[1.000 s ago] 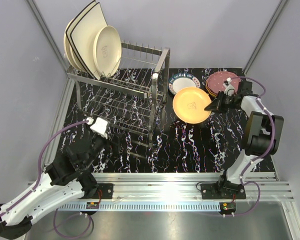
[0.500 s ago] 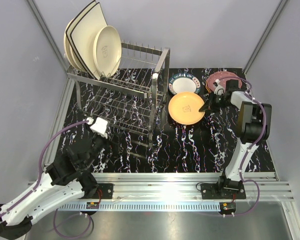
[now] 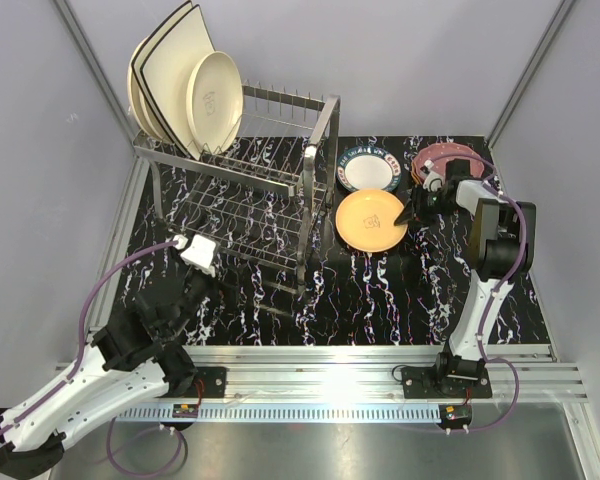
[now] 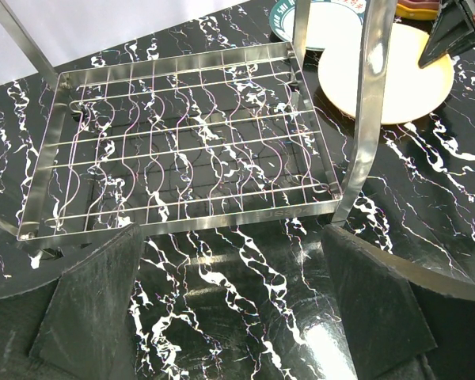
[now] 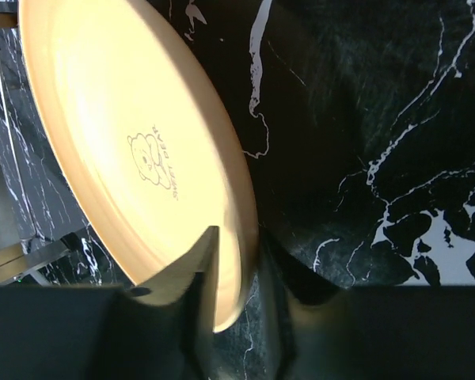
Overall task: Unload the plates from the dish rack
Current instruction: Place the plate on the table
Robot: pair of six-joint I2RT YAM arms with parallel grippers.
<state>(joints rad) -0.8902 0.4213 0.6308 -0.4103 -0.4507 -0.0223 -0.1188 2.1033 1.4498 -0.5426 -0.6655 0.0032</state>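
The silver wire dish rack (image 3: pixel 270 170) stands at the back left, with cream square dark-edged plates (image 3: pixel 165 75) and a cream round plate (image 3: pixel 214 100) upright on its upper tier. My right gripper (image 3: pixel 412 208) is opening at the rim of an orange plate (image 3: pixel 370 220), settling on the black mat; the plate also shows in the right wrist view (image 5: pixel 134 150). A white plate with a dark patterned rim (image 3: pixel 368 168) and a maroon plate stack (image 3: pixel 442 160) lie behind it. My left gripper (image 4: pixel 229 317) is open and empty in front of the rack's lower tier (image 4: pixel 182 150).
The black marbled mat (image 3: pixel 380 300) covers the table right of and in front of the rack. Grey walls close in at the back and both sides. A metal rail (image 3: pixel 330 365) runs along the near edge.
My right gripper has carried the orange plate slightly left, lowering it toward the mat beside the patterned-rim plate. The left arm has not moved.
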